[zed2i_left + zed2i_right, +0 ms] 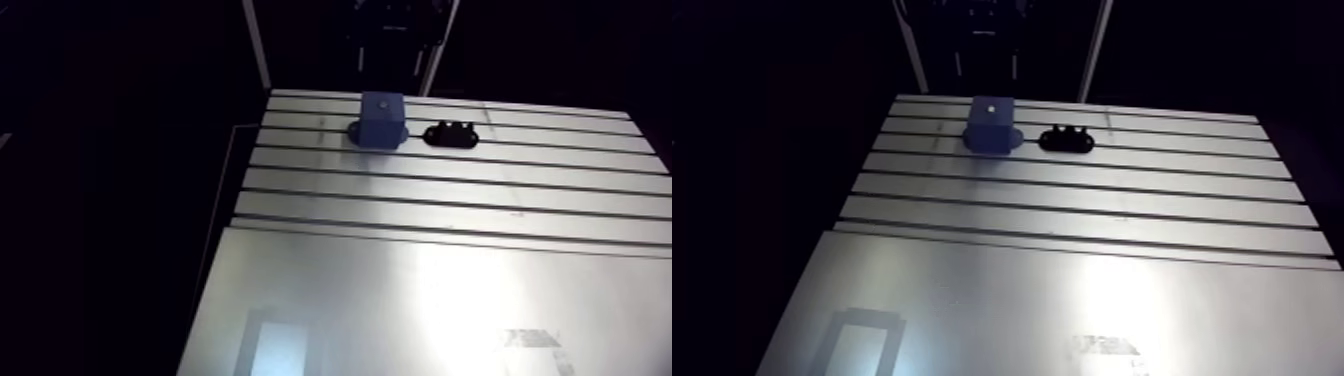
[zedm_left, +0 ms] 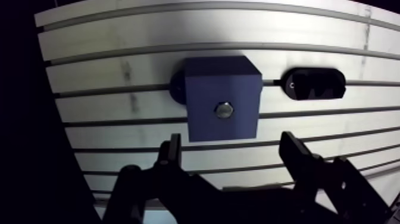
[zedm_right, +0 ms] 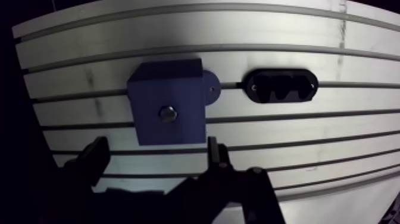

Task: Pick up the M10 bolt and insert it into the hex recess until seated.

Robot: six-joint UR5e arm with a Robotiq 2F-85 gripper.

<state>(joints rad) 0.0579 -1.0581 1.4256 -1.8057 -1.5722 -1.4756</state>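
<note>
While the blue block (image 2: 221, 83) is standing on the table (image 2: 119, 56) with the M10 bolt (image 2: 224, 110) sitting head-up in its top, a black fixture (image 2: 313, 83) beside it rightward, my end effector (image 2: 232, 148) is hanging released, empty. Roughly centred, my open fingers are clear of the block's edges. The wrist view is showing the bolt head and my fingers (image 2: 297, 158).

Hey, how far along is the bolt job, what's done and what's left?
Done, it seems: the bolt sits in the middle of the top face of the blue block, and the black holder beside it shows no bolt. In hand: nothing; the hand hangs open over the block. Left: likely only backing away, though full seating cannot be judged from above.
</note>
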